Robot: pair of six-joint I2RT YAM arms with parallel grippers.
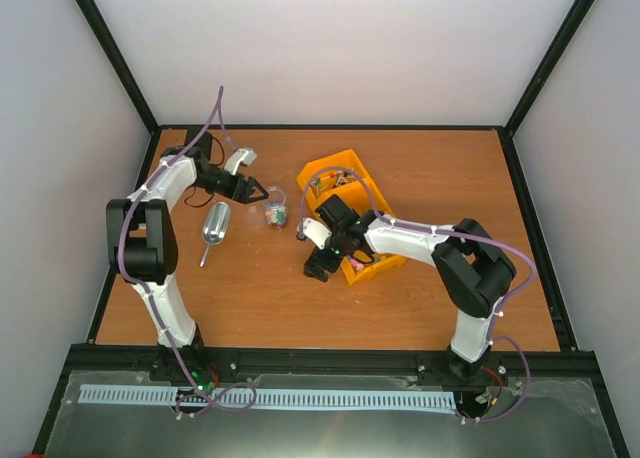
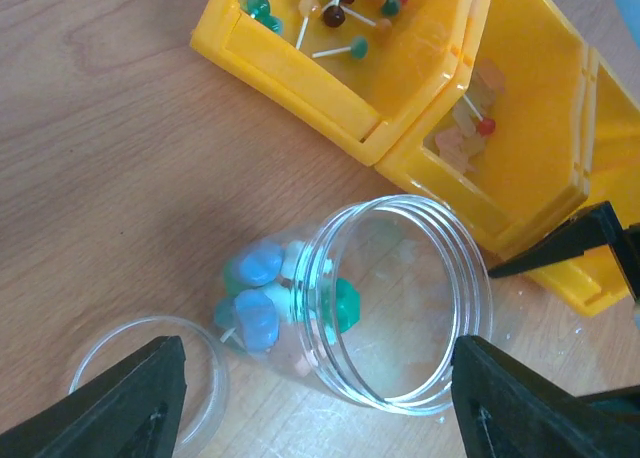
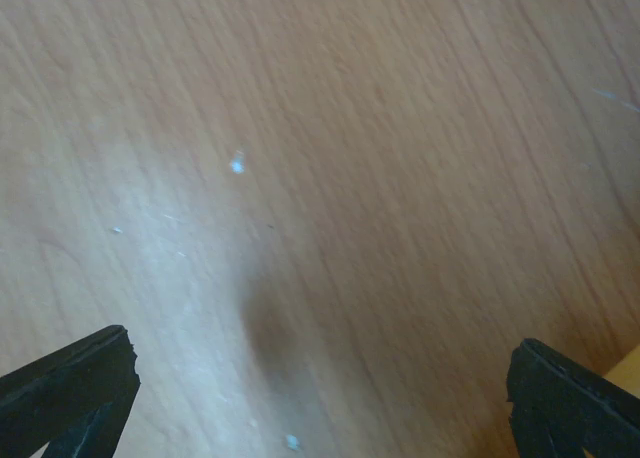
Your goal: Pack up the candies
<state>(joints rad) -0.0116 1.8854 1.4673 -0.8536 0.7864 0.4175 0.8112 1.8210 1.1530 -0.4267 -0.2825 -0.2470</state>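
The left gripper (image 2: pixel 318 378) stands open and holds nothing; its two black fingers (image 2: pixel 130 408) flank a clear plastic wide-mouthed jar (image 2: pixel 478 288) that sits between and just ahead of the tips, with no contact visible; whether the jar is upright or tipped cannot be told. The small pastel candies (image 2: pixel 258 313), blue, green and white, lie at the jar's bottom, toward the left finger; more of them appear to sit in the yellow plastic bins (image 2: pixel 300 83) ahead and to the right, beside stick lollipops (image 2: pixel 335 16).

The jar is probably light, thin-walled and slick, so it may skid on the wooden table (image 2: pixel 100 178) or flex under a hard squeeze; the stiffer threaded neck looks the safest hold; the candies are loose and would spill if the mouth dips.

A clear round lid (image 2: pixel 140 325) lies just by the left finger and the bin wall is close ahead, leaving little room; the near side is freer.

The right gripper (image 3: pixel 320 348) hangs wide open over bare wood, empty.
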